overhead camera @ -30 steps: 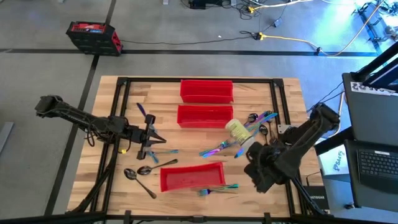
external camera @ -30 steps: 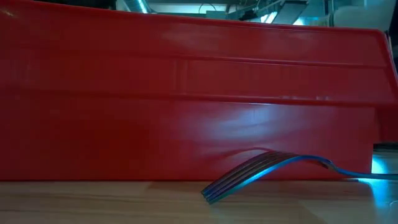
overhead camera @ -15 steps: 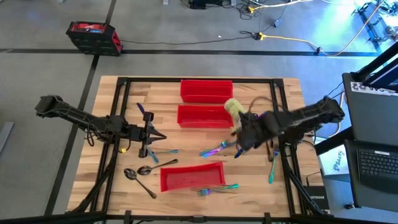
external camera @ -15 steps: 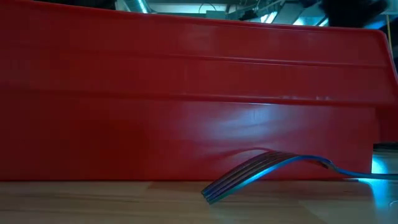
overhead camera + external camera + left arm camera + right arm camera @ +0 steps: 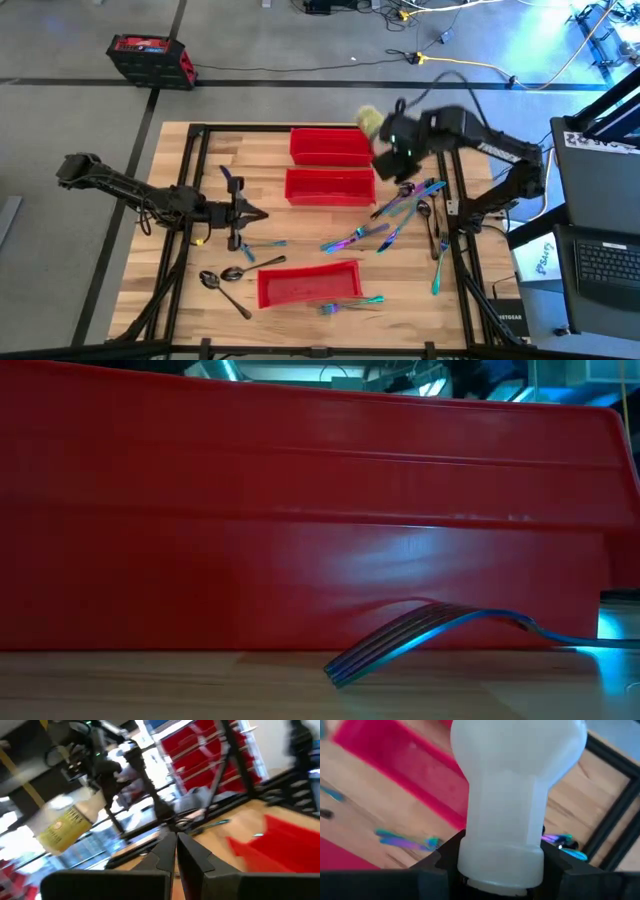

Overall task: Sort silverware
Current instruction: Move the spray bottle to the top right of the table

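My right gripper (image 5: pixel 392 140) is shut on a clear bottle (image 5: pixel 369 122) with a yellow label, high above the right end of the far red bin (image 5: pixel 325 146). Silverware lies loose on the table. A pile (image 5: pixel 405 203) sits at the right, and pieces (image 5: pixel 352 238) lie near the middle. Two spoons (image 5: pixel 222 277) lie at the near left. A fork (image 5: pixel 430 632) rests on its tines before the near bin (image 5: pixel 300 285). My left gripper (image 5: pixel 247 213) is shut and holds nothing, left of the middle bin (image 5: pixel 328 187). My right gripper pinches the bottle's narrower part (image 5: pixel 500 847) between its two fingers (image 5: pixel 445 855), one on each side. The fingers come steeply from above. The bottle reaches out beyond them with its wide rounded end (image 5: pixel 520 745) away from the wrist, lifted clear of table and bins.
A black frame (image 5: pixel 443 160) runs along the table's edges. One iridescent piece (image 5: pixel 437 268) lies by the right frame bar and a short one (image 5: pixel 228 177) at the far left. A laptop (image 5: pixel 610 262) stands off the table's right side.
My right gripper has swung with the bottle from beside the middle bin's right end toward the table's far edge. It has risen and turned on the way, and the bottle stays in its hold. The silverware pile at the right now shows uncovered.
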Controlling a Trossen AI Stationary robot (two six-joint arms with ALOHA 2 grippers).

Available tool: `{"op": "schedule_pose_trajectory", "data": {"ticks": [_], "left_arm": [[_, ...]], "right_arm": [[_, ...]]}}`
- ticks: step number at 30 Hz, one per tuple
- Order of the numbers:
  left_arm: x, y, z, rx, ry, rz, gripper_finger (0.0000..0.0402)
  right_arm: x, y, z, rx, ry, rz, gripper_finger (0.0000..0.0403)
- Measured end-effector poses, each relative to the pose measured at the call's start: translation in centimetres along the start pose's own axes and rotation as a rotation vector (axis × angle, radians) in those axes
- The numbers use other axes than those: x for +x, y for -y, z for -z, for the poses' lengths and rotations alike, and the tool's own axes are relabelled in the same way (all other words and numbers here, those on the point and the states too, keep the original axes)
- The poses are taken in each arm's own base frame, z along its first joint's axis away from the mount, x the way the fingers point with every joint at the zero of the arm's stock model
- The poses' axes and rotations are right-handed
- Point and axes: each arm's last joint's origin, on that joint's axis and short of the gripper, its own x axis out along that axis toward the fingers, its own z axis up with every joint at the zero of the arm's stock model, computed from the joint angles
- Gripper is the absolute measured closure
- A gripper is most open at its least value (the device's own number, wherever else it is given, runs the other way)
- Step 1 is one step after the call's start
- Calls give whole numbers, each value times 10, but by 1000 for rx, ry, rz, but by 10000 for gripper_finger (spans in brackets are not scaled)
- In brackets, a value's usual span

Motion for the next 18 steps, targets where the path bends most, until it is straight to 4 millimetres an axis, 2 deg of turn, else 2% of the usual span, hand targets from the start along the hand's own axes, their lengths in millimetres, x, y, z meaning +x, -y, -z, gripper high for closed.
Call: {"op": "schedule_pose_trajectory", "data": {"ticks": [7, 18], "left_arm": [[1, -8, 2, 40, -37, -100, 400], [2, -12, 6, 48, -47, -93, 400]], "right_arm": [[-9, 25, -53, 92, 23, -107, 260], [19, 73, -97, 243, -94, -228, 260]]}}
